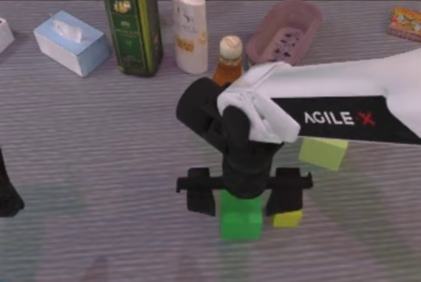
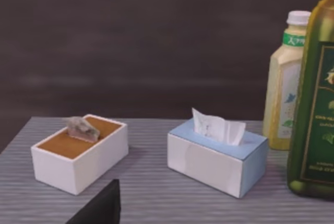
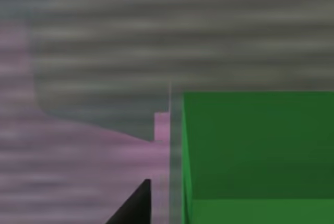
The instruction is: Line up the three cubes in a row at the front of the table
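My right pincer (image 1: 242, 193) hangs over the bright green cube (image 1: 241, 219) at the surface (image 1: 99, 164) front, fingers spread, gripping nothing; small yellow-green cube (image 1: 287, 217) sits just beside it. Pale yellow cube (image 1: 323, 152) lies farther back, not yet in row; left arm parked at left edge.

Along the top of the top view stand a blue tissue box (image 1: 71, 42) at upper left, a green oil bottle (image 1: 131, 19), a white bottle (image 1: 189, 27), a small amber bottle (image 1: 229, 60) and a pink dish (image 1: 284, 31). A colourful packet (image 1: 405, 23) lies at upper right. A white box (image 2: 79, 152) sits left of the tissue box.
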